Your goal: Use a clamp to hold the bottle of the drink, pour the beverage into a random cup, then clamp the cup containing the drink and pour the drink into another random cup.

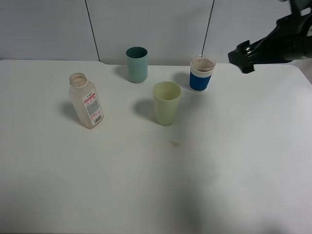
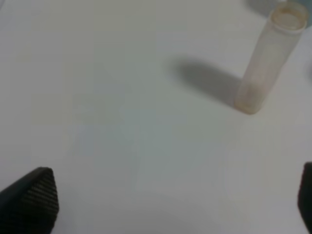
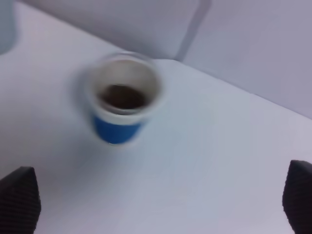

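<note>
Now brown drink [image 3: 122,96] fills blue cup [image 3: 118,100]

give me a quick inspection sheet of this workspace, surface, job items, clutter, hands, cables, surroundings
surface: white table, one small brownish spot in front of the pale green tumbler.
bottle: upright, capless, looks about empty.
pale green tumbler: upright, mid-table; contents cannot be told.
blue-and-white cup: upright, brown liquid inside.
clutter: teal cup, upright at the back.
left hand: open, holding nothing, aimed towards the bottle.
right hand: open, holding nothing, off the table, aimed towards the blue-and-white cup.
cables: nothing seen.
surroundings: pale panelled wall with dark seams.
</note>
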{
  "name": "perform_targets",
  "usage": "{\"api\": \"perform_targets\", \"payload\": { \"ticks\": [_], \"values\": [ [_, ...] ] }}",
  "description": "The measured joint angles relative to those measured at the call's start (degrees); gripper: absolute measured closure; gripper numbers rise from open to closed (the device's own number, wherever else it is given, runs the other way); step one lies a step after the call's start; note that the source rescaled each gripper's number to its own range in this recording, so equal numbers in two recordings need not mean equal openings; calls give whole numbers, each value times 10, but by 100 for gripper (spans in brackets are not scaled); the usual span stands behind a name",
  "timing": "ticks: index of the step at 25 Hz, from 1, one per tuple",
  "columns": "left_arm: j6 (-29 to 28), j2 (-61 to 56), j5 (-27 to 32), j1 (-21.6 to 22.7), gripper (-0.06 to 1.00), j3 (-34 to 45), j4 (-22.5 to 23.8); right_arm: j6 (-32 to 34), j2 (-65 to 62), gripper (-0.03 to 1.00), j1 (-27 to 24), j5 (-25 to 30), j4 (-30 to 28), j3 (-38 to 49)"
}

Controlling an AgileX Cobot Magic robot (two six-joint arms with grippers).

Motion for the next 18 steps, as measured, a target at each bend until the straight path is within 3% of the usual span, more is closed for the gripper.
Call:
{"api": "perform_targets", "payload": {
  "ticks": [11, 18],
  "values": [
    [0, 0, 0, 0, -6, 0, 0, 1, -233, -3, -175, 157, 19, 0],
    [0, 0, 0, 0, -6, 0, 0, 1, -382, -3, -186, 268, 38, 0]
  ]
}}
